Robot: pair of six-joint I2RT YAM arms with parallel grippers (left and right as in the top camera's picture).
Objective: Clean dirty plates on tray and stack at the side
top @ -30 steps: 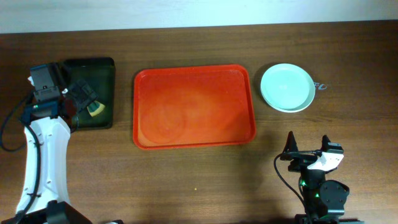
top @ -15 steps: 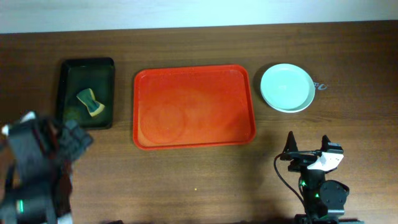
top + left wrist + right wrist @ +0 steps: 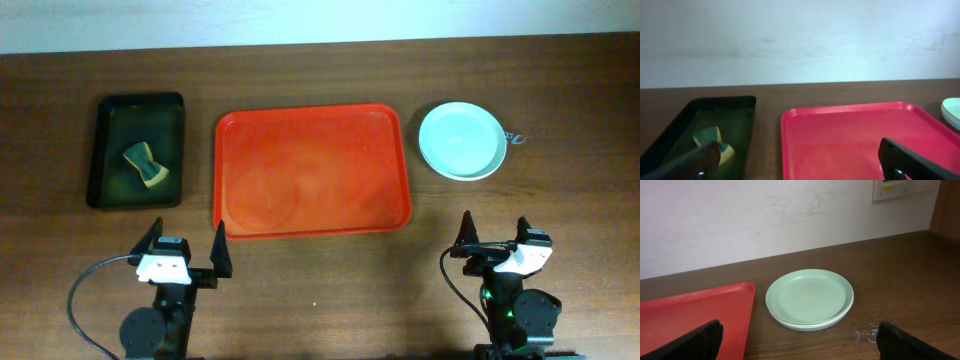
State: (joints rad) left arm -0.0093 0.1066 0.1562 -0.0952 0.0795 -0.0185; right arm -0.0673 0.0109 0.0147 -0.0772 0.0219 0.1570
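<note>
The plates [image 3: 461, 141] stand in one stack on the table to the right of the red-orange tray [image 3: 313, 171], a pale mint plate on top; the stack also shows in the right wrist view [image 3: 809, 298]. The tray holds nothing, and shows in the left wrist view [image 3: 840, 140] and at the left of the right wrist view [image 3: 690, 315]. My left gripper [image 3: 187, 250] is open and empty near the front edge, below the tray's left corner. My right gripper [image 3: 492, 234] is open and empty, in front of the plate stack.
A black tray [image 3: 139, 150] at the left holds a yellow-green sponge [image 3: 146, 165], seen in the left wrist view too [image 3: 710, 142]. A small pale-blue scribble [image 3: 867, 331] lies on the wood right of the plates. A white wall runs behind the table.
My left arm has drawn back from over the black tray, where it hovered by the sponge, to the front edge. The sponge lies in the black tray. The right arm has not moved.
</note>
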